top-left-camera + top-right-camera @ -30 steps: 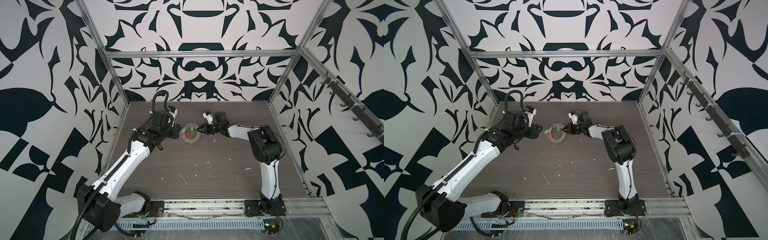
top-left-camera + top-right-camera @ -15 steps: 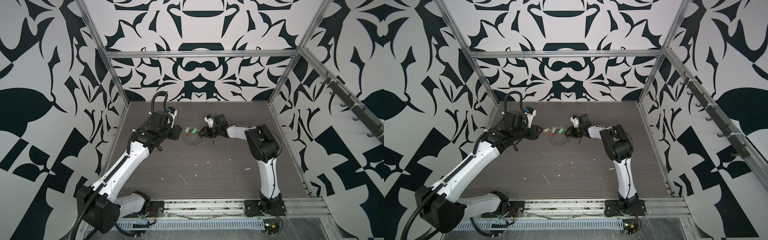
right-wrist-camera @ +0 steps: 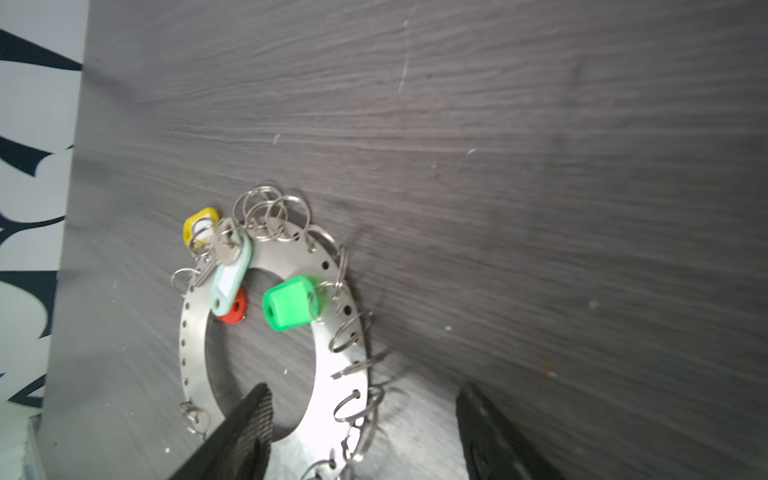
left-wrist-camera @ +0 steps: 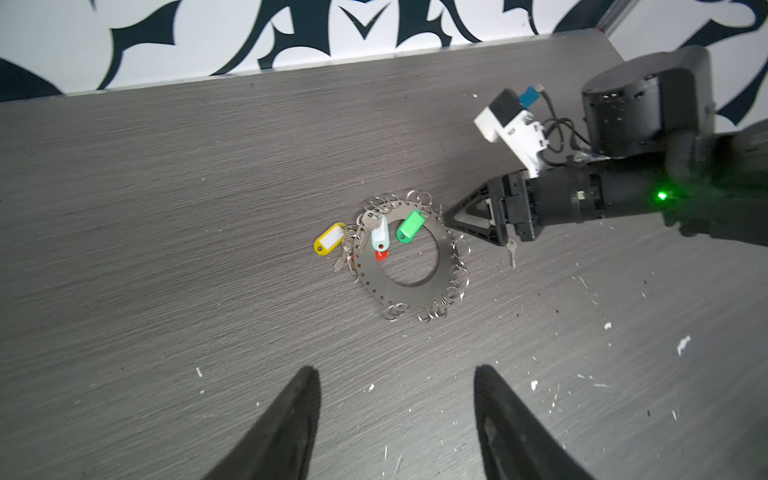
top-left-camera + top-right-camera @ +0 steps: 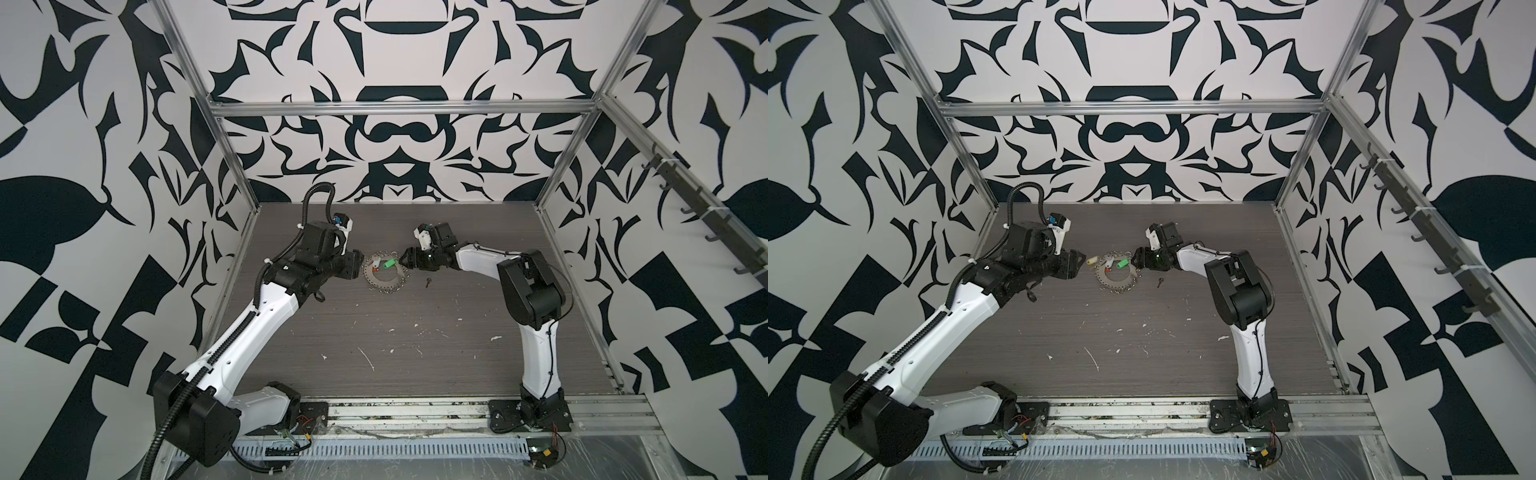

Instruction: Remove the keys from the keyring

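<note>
Bunching among tags (image 3: 286, 305), keys (image 3: 226, 248) seem partly hidden.

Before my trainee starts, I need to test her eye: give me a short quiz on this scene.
1. True or false: the keyring lies flat on the table.
2. Which tag lies nearest the right gripper? A yellow, B green, C red.
3. Where is the loose key?
Key: 1 true. 2 B, the green tag. 3 On the table, apart from the keyring, near the right gripper.
</note>
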`<control>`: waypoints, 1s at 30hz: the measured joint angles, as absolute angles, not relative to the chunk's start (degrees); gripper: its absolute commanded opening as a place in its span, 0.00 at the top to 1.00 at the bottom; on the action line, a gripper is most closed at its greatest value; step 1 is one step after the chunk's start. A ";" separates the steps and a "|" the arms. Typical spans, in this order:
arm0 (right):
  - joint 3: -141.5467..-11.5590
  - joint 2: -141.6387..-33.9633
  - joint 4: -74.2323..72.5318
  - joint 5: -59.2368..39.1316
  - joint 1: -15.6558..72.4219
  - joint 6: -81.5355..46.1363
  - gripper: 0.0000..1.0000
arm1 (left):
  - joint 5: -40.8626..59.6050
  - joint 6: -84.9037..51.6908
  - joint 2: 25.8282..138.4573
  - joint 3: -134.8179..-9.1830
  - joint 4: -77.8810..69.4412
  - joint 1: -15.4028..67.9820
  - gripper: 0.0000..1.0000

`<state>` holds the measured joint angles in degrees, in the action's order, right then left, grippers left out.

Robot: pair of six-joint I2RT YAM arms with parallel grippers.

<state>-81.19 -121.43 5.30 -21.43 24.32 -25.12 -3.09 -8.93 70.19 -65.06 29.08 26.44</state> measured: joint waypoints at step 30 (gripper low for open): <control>-33.67 -67.68 -7.92 13.89 14.31 -3.36 0.05 | -20.21 -7.70 69.21 -42.02 5.67 5.08 0.01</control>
<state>-33.67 -67.68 -7.92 13.89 14.31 -3.36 -20.21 -7.70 69.21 -42.02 5.67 5.08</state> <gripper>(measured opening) 0.939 0.995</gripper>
